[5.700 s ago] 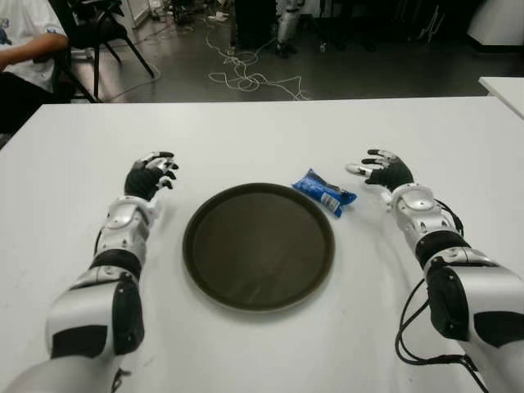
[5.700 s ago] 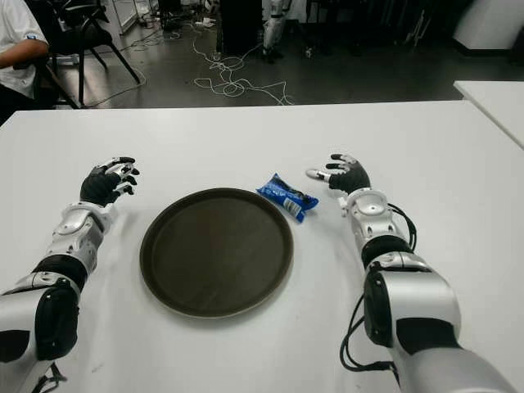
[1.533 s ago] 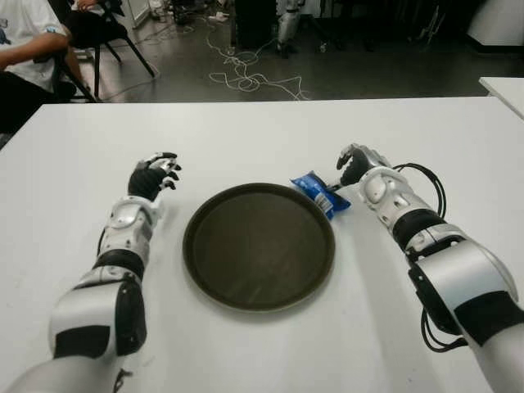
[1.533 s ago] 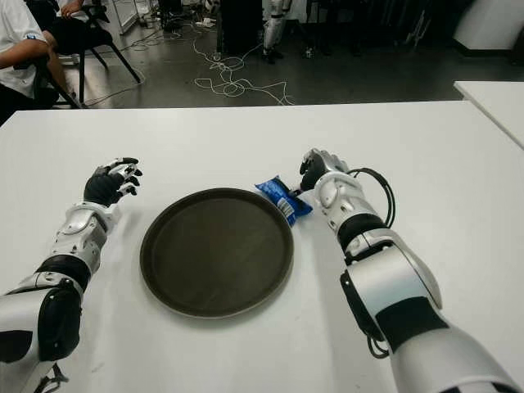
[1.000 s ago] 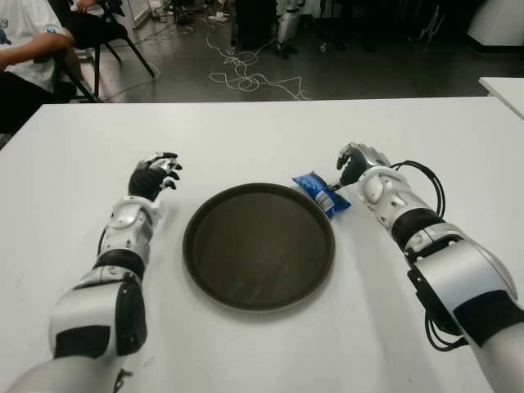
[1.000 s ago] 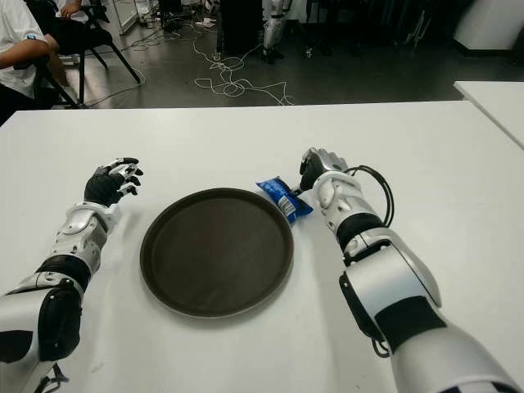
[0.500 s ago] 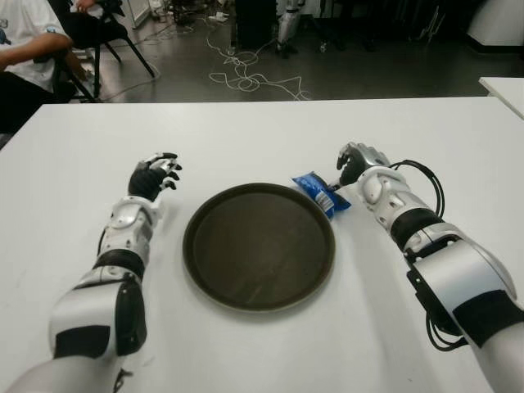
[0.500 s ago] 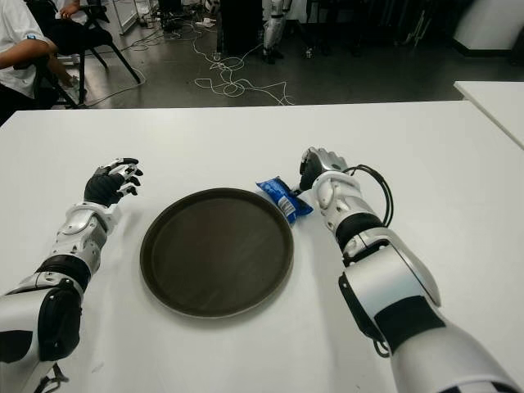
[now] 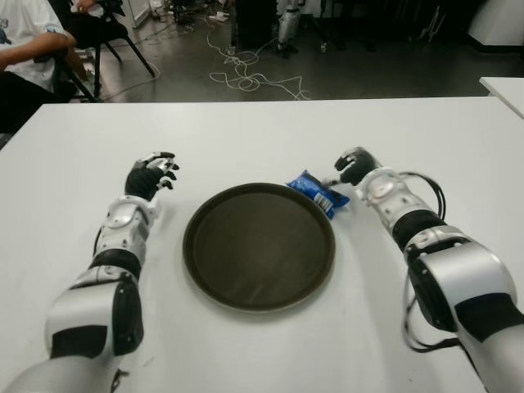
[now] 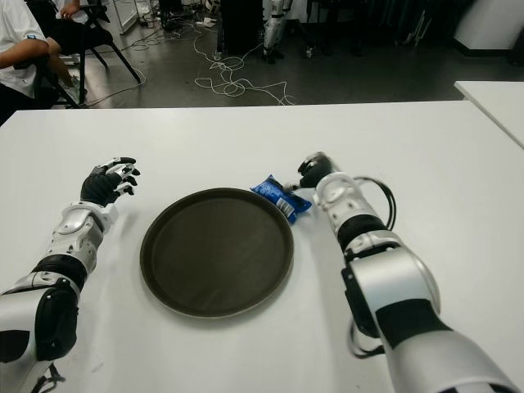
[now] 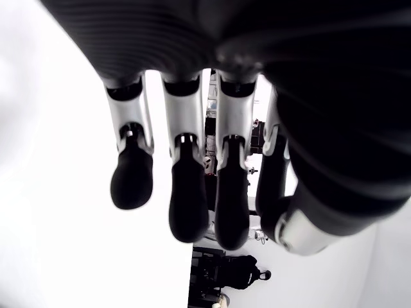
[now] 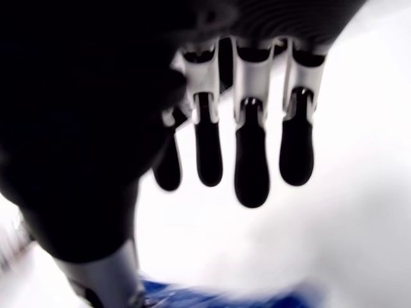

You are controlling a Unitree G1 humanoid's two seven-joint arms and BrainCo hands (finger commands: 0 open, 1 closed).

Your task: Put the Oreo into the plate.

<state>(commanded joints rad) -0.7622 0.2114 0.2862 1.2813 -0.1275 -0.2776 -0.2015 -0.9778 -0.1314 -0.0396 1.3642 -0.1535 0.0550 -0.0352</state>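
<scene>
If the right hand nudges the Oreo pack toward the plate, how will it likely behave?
The Oreo pack looks like thin crinkly film, so probably light and apt to slide. It lies flat, so unlikely to roll. It may catch on the plate rim beside it.

Glossy blue Oreo wrapper (image 9: pixel 318 193), matt dark plate (image 9: pixel 259 246), smooth white table (image 9: pixel 246 139).

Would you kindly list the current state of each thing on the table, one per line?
Oreo pack: sealed, lying on the table at the plate's far right rim, not in it.
Plate: empty.
Right hand: at the pack's right end, fingers extended, nothing held.
Left hand: idle, left of the plate, fingers relaxed, empty.
</scene>
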